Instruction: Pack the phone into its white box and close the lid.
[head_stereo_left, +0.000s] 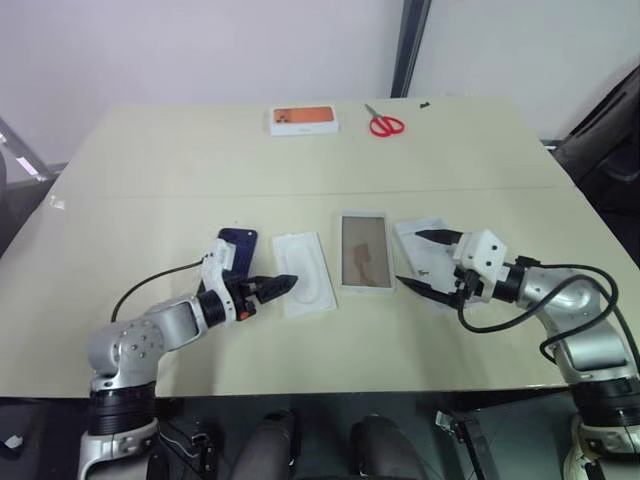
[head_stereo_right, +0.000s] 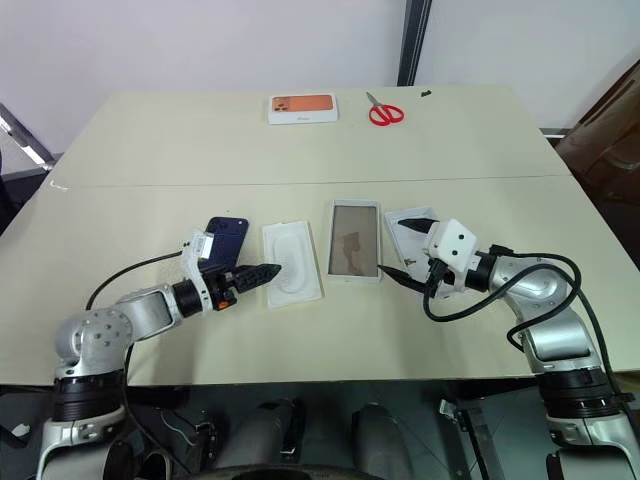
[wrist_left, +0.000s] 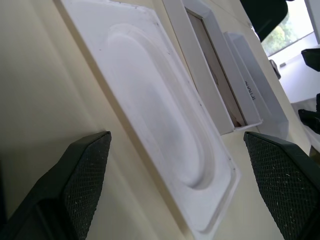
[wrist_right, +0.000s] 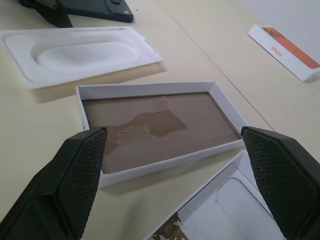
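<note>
1. You are looking down on a pale cream worktop (head_stereo_left: 300, 160) with a seam running across its middle; a plain light wall is standing behind it, with a dark upright strip (head_stereo_left: 410, 45) rising at the far edge.
2. At the far side, an orange-topped box (head_stereo_left: 303, 120) and red scissors (head_stereo_left: 385, 124) are lying near each other, well apart from everything else.
3. The phone (head_stereo_left: 238, 248) is lying flat on the near left, dark navy with rounded corners, partly behind your left arm.
4. Just beside it, a white insert (head_stereo_left: 304, 274) with an oval recess is resting flat.
5. The white box (head_stereo_left: 365, 252) is sitting between the insert and the lid (head_stereo_left: 425, 250), showing white walls and a tan-brown, scuffed inside with nothing in it.
6. The lid is lying open side up, just beside the box, under your right tool.
7. Your left tool (head_stereo_left: 275, 287) is hovering at the insert's near edge, fingers spread wide, holding nothing.
8. Your right tool (head_stereo_left: 428, 262) is hanging over the lid, pointing toward the box, fingers wide apart and empty.
</note>
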